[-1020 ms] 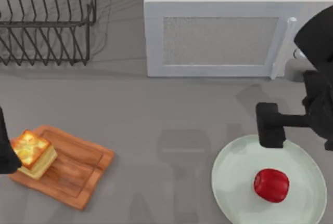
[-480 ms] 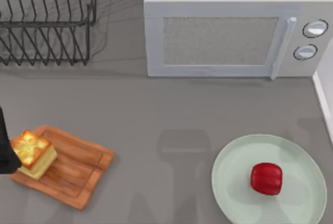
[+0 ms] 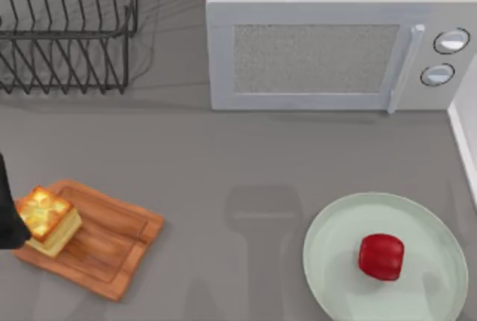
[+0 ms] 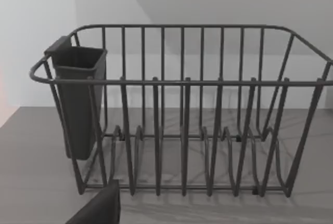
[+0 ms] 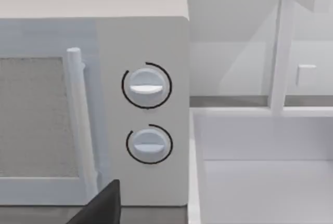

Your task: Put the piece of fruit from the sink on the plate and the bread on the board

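A grey bench [image 3: 223,164] seen from above. The red fruit [image 3: 381,256] lies on the mint-green plate [image 3: 335,261] at the lower right, about at the plate's middle and well inside the rim. The bread [image 3: 46,220], a golden toast chunk, sits on the left end of the wooden board [image 3: 112,243] at the lower left. A dark part of the left arm [image 3: 7,209] shows at the left edge, just beside the bread; whether its tool is released or clenched I cannot tell, and likewise for the right tool. A wire rack [image 3: 67,30] and a microwave [image 3: 313,53] stand along the back. Both items look placed, so the task seems finished. The best finish is probably to draw the left arm straight away without brushing the bread.
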### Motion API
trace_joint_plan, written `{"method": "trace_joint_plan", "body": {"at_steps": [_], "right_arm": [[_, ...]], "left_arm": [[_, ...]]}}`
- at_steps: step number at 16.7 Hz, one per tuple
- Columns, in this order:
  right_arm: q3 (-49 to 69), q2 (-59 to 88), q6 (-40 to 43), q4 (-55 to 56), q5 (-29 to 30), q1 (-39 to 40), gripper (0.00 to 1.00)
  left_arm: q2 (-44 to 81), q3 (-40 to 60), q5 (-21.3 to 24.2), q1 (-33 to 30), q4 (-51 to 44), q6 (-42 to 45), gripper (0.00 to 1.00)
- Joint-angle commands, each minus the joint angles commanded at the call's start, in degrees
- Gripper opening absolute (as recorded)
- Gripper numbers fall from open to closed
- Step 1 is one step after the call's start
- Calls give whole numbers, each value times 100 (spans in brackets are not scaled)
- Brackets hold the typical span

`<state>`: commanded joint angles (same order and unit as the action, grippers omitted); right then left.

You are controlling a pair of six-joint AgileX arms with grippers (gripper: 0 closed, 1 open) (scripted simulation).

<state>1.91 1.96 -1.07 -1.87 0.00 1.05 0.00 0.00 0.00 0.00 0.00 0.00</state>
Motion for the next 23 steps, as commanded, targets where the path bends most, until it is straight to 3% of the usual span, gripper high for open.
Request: {"method": "trace_joint_plan", "body": {"at_steps": [7, 11, 15, 23], "right_arm": [[-191, -196, 107, 187, 0, -105, 100], [-191, -196, 107, 187, 0, -105, 100], [-191, -196, 107, 187, 0, -105, 100], [-191, -196, 107, 187, 0, -105, 100]], "left_arm": [[4, 4, 0, -1, -4, 2, 100], [580, 597, -6, -91, -563, 231, 100], [2108, 1730, 0, -265, -1645, 622, 100], [6612, 4163, 12, -623, -4258, 1437, 100]]}}
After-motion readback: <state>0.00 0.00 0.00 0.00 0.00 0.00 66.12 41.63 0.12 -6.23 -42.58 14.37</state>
